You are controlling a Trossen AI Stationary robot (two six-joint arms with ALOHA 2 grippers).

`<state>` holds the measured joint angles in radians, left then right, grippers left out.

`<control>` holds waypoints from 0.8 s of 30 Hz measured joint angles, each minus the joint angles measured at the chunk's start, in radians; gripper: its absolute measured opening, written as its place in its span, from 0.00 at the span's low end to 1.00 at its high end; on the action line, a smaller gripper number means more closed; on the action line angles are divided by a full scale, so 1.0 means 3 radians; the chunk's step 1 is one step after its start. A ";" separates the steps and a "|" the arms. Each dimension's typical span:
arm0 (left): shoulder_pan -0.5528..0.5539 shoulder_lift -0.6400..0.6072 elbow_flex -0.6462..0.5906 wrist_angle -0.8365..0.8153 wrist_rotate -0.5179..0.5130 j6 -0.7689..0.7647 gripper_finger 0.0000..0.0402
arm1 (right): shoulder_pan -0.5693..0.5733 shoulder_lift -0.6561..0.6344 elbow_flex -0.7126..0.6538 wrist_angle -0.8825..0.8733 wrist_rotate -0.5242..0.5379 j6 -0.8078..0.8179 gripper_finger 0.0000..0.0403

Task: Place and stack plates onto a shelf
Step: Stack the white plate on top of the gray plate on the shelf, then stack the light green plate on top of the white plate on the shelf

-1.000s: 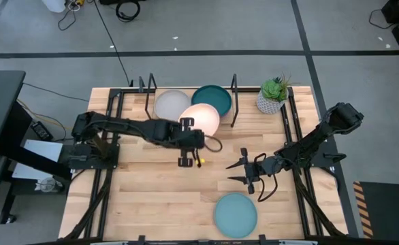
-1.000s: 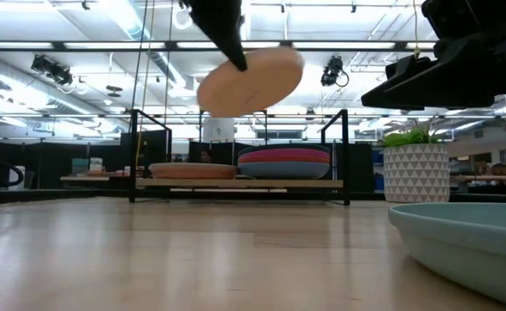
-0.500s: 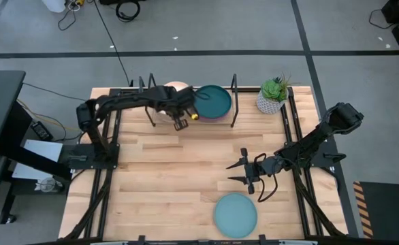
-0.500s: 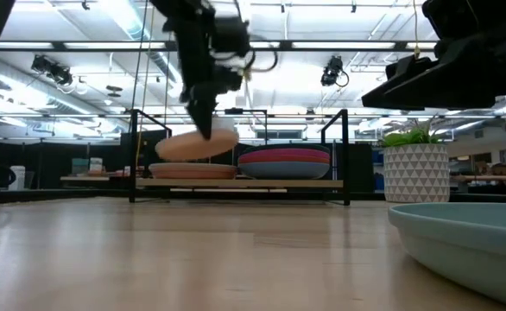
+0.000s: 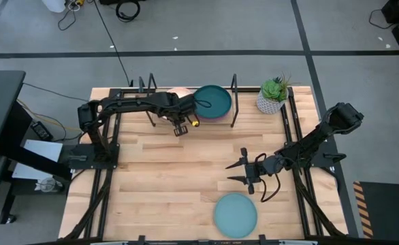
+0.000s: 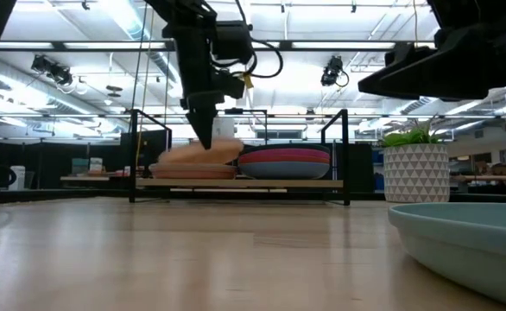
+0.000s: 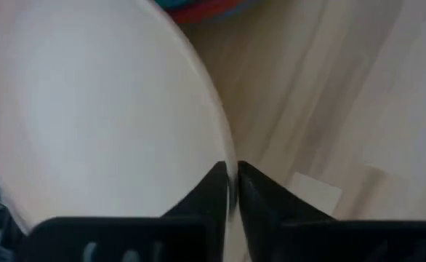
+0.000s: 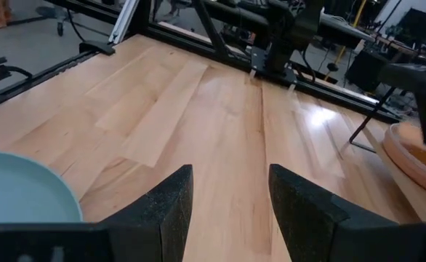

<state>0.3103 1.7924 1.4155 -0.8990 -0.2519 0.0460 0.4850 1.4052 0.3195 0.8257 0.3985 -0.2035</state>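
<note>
A: From above, the left arm (image 5: 135, 105) lies over the left half of the shelf (image 5: 234, 102); only a sliver of the cream plate (image 5: 180, 91) shows past it, and the stack beneath is hidden.
B: In the left wrist view that plate (image 7: 89, 109) runs off the picture's edges; its rim sits in the narrow gap between the left hand (image 7: 232, 191) fingers, so contact cannot be judged; the stack behind is a blurred strip.
A: The light blue plate (image 6: 469, 238) is cut off in the low view and in the right wrist view.
</note>
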 joint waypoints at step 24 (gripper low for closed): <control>-0.0746 -0.0305 0.0380 -0.0044 0.0337 0.0147 0.38 | 0.0000 0.0000 -0.0010 -0.0093 -0.0010 -0.0138 0.46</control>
<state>0.0866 1.7010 1.5295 -0.9124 -0.1509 0.0902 0.4850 1.4052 0.3166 0.7979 0.3954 -0.2448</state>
